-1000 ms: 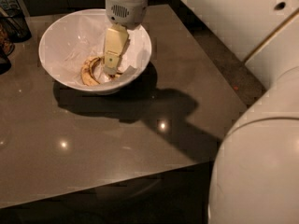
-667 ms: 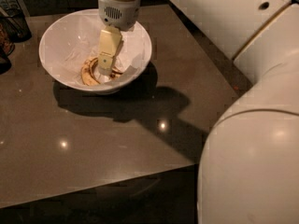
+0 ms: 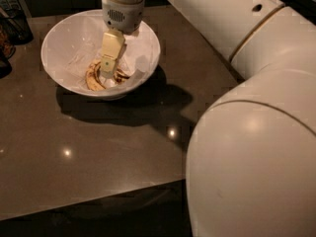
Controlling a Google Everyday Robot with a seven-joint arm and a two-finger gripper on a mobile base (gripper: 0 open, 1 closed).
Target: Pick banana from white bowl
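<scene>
Camera view: the gripper (image 3: 108, 72) has dropped further into the white bowl (image 3: 59, 39) at upper left, reaching the banana (image 3: 93, 78), grip state unclear, so grasping seems next.

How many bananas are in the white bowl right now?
1 for sure: the banana lies at the bottom of the white bowl, partly under the gripper, which reaches down into the bowl. Another may be hidden beneath it.

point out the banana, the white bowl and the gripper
banana (image 3: 92, 78): camera view, on its blotched left curve.
white bowl (image 3: 61, 43): camera view, on its left inner wall.
gripper (image 3: 107, 74): camera view, on its lower tip, down inside the bowl at the banana.
</scene>
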